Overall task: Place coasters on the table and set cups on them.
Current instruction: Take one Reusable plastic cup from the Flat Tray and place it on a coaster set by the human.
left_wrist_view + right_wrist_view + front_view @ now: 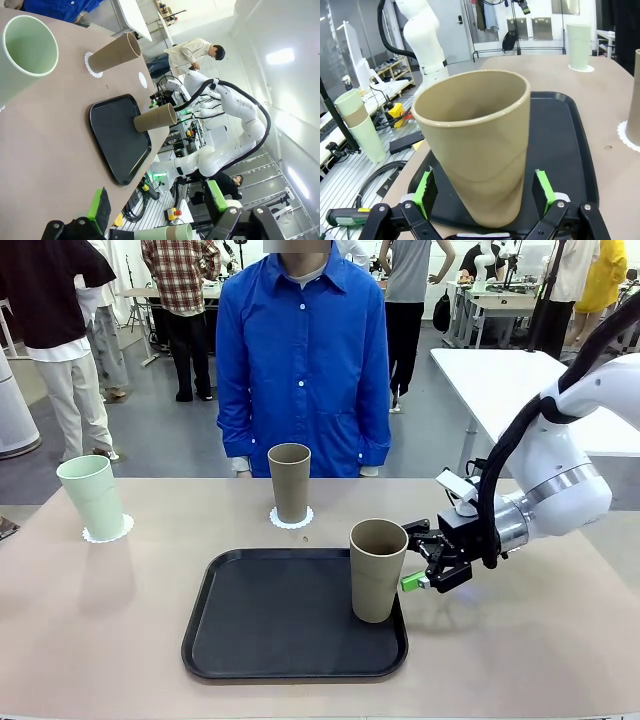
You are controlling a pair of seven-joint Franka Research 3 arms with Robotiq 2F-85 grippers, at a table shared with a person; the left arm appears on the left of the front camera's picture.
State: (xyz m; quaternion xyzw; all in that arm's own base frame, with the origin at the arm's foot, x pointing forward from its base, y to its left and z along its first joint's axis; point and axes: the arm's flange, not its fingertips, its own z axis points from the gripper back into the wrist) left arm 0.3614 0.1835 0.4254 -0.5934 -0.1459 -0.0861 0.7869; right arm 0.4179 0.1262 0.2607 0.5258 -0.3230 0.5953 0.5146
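Table (90, 630) | right gripper (485, 192) spread, just short of upright tan cup (377, 570) standing at tray (240, 640) right edge | not pinching yet

The bench (80, 630) is a broad beige-tan top that fills the lower half of the front view. A black rounded-corner tray (270, 620) lies flat on it at lower centre, with a tan cup (377, 570) standing upright at the tray's right edge. At centre frame, just above the tray, a white lacy coaster (292, 518) lies on the bench with a second tan cup (289, 482) upright on it. At the left of the frame another coaster (108, 532) carries a mint green cup (92, 498). A third coaster (143, 80) lies bare on the bench in the left wrist view, beyond the tray.
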